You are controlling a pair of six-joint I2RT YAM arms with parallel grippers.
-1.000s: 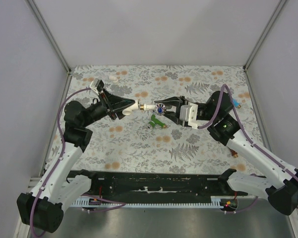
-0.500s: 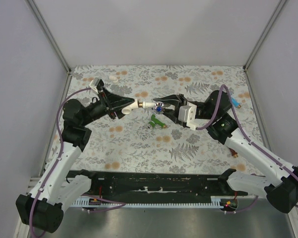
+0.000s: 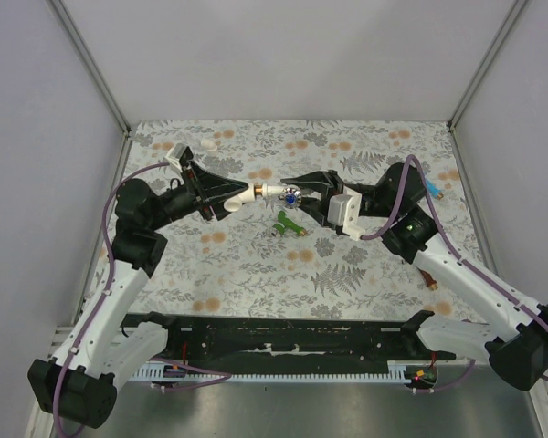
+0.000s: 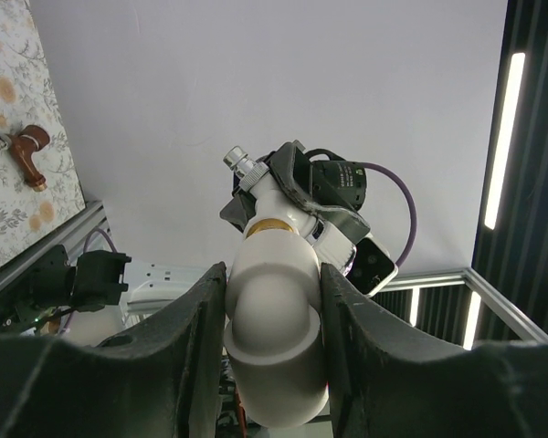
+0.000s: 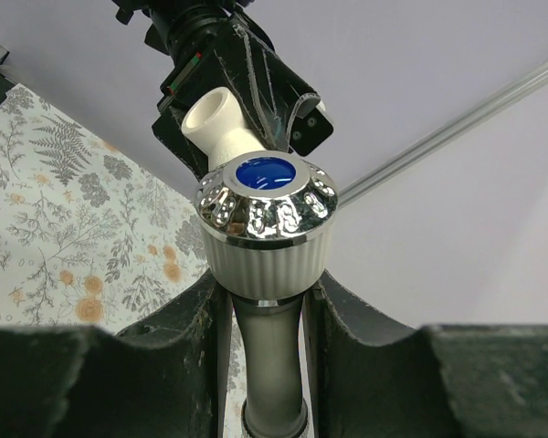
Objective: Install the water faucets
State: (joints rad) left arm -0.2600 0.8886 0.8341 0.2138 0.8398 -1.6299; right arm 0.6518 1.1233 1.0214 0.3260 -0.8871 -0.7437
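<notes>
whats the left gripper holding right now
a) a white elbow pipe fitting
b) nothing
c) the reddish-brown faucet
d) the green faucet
a: the left gripper is closed on the white elbow fitting in mid-air, while the green faucet lies loose on the table.

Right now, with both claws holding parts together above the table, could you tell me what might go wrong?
The brass thread of the white faucet meets the elbow fitting in mid-air; slight misalignment could cross-thread it. The left claw pinches the fitting's rounded body, so it may slip or spin under twisting. A dropped part could strike the green faucet on the table nearby.
</notes>
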